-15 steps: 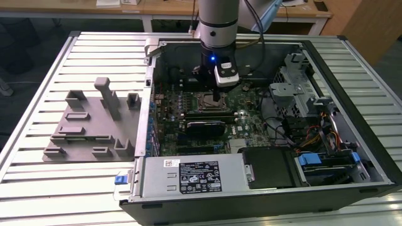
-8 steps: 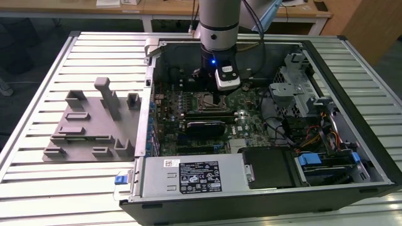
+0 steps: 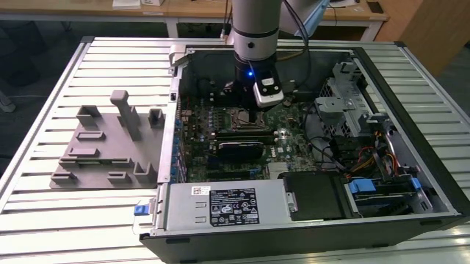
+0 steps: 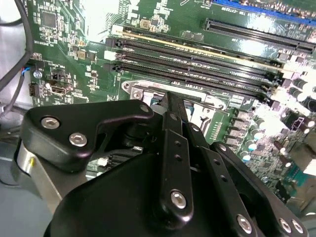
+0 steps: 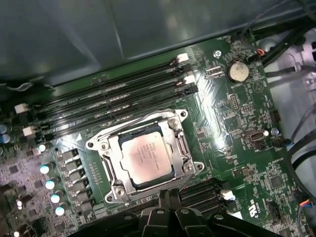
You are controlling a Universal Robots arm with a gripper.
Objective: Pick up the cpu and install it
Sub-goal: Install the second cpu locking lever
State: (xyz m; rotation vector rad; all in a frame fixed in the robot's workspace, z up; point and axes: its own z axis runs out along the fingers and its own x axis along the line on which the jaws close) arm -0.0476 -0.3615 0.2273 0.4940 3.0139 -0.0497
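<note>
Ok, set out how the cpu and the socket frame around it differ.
In the first wrist view, the cpu is a flat square with a plain, dull silver top; the socket frame is an open metal rim with screws at its corners. The cpu sits inside, the socket frame encloses it and is the larger of the two. Both lie flat on the motherboard, turned at the same angle, next to the gripper.

The cpu (image 5: 146, 159) lies bare in its socket frame (image 5: 144, 155), open from above. Memory slots (image 5: 113, 98) run close alongside, and case walls (image 3: 175, 110) ring the motherboard (image 3: 290, 140).
</note>
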